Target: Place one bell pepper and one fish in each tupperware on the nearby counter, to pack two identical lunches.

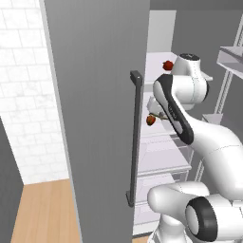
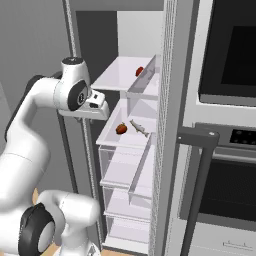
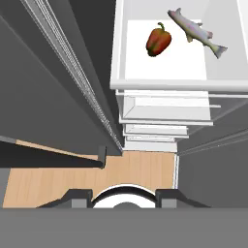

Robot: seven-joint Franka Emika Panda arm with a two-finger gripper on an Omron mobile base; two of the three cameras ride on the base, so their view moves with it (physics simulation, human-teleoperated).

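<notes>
Bell pepper, middle shelf: a bell pepper (image 3: 158, 40), red shading to green-brown, with a short dark stem, lies on the white fridge shelf (image 3: 164, 72); seen too from the right base (image 2: 121, 128) and the left base (image 1: 151, 120).
Pepper, orientation: in the hand view its stem end points toward the top of the frame, long axis running up and down that frame.
Fish: a slim silvery fish (image 3: 196, 32) with a pinkish flank stripe and speckled back lies just beside the pepper on the same shelf, apart from it; also in the right base view (image 2: 139, 128).
Fish, orientation: long axis diagonal in the hand view, head toward upper left, tail fin toward lower right.
Second pepper: another red pepper (image 2: 139, 71) sits on the shelf above, around the middle of its width; its shape is too small to make out.
Fridge door: the open grey door (image 1: 95, 118) with its dark vertical handle (image 1: 135, 137) hides the left part of the shelves from the left base.
Gripper: the gripper (image 2: 95, 106) hangs in front of the shelves, outside the fridge, well apart from both foods.
Jaws: holding nothing; they stand clearly open.
Lower drawers: stacked clear drawers (image 2: 125, 185) below, contents not discernible.
</notes>
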